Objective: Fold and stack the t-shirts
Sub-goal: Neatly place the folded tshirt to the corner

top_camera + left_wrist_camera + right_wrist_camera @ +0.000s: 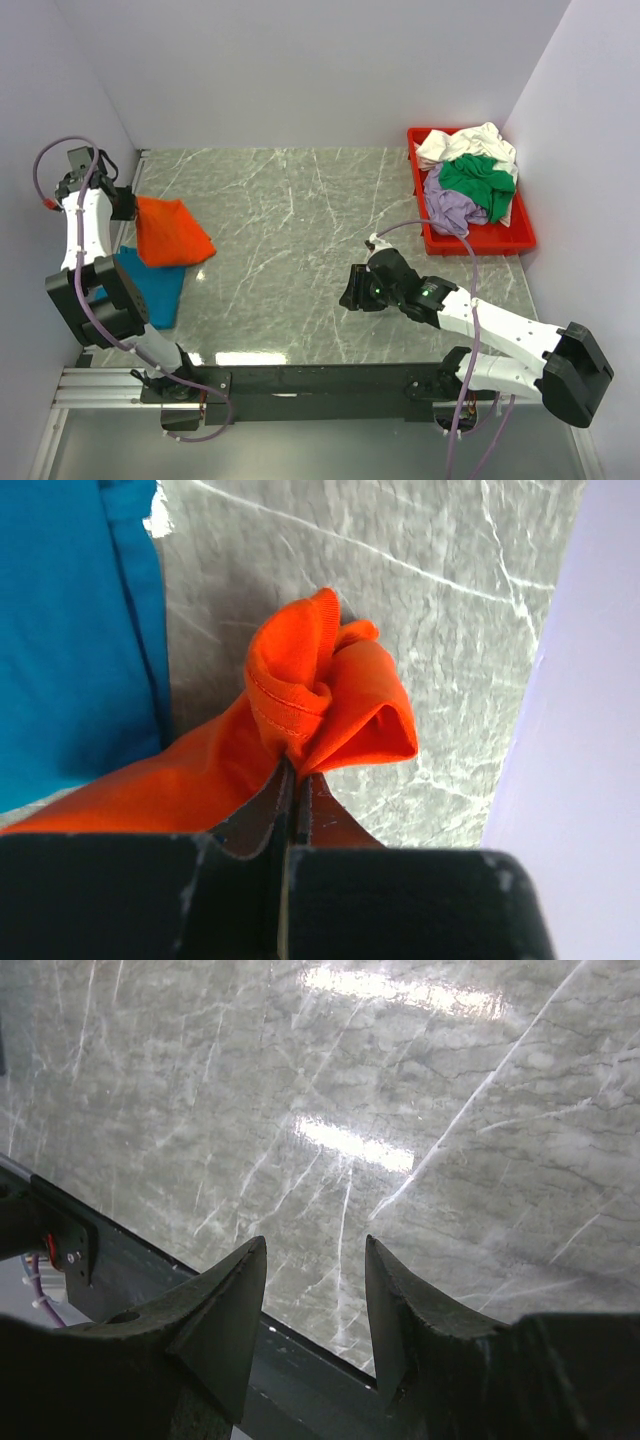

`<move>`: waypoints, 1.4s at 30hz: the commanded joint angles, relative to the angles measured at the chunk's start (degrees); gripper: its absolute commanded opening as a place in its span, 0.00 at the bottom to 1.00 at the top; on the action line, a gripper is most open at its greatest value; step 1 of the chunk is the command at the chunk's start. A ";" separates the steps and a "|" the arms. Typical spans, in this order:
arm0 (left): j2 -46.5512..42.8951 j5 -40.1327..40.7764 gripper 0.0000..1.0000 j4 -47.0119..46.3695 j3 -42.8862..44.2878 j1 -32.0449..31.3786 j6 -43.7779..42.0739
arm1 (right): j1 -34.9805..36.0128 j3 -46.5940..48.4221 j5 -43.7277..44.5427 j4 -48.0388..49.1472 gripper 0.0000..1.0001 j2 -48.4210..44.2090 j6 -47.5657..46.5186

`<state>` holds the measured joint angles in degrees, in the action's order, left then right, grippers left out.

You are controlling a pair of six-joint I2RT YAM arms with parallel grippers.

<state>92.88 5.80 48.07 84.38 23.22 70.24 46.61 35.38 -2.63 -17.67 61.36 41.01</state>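
**Left arm.** The left tool (290,780) is closed on a bunched fold of the orange shirt (320,700). The wrist view shows its fingers pressed together with the cloth pinched between them. It stands at the far left of the table (290,220), close to the left wall.

**Orange shirt.** One end is raised in that grip. The rest slopes down onto the table, and its near edge meets the teal shirt (160,285).

**Teal shirt.** It lies flat at the left edge of the table, partly hidden by the left arm (whether it is fully folded cannot be told from here).

**Right arm.** The right tool (315,1250) is open, with nothing between its fingers. It hangs over bare marble right of centre, toward the near edge of the table, and points left. Its wrist view shows the table's near edge and the dark rail just below the fingertips.

**Tray.** The red tray (475,245) sits in the far right corner beside the right wall, well apart from both tools. It holds three loose, unfolded shirts in a heap:
- The white shirt (465,140) is at the far side.
- The green shirt (480,178) is on top in the middle.
- The lavender shirt (450,210) is at the near left.
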 commanded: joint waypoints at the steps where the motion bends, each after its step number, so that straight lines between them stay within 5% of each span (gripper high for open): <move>1: -3.49 -0.27 0.01 -1.40 -1.67 1.12 0.78 | 0.06 2.59 -0.27 0.97 0.51 0.42 -0.67; 18: -15.36 0.62 0.01 -5.27 -11.78 6.66 3.50 | 0.85 3.73 1.14 -2.45 0.51 -1.33 -1.11; 42: -18.52 -2.55 0.01 -0.79 -10.90 13.51 0.60 | 1.99 6.90 2.55 -5.44 0.51 -0.10 -1.20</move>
<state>77.36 3.68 46.30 71.53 35.83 72.18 48.14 39.44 -1.26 -22.52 61.80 40.58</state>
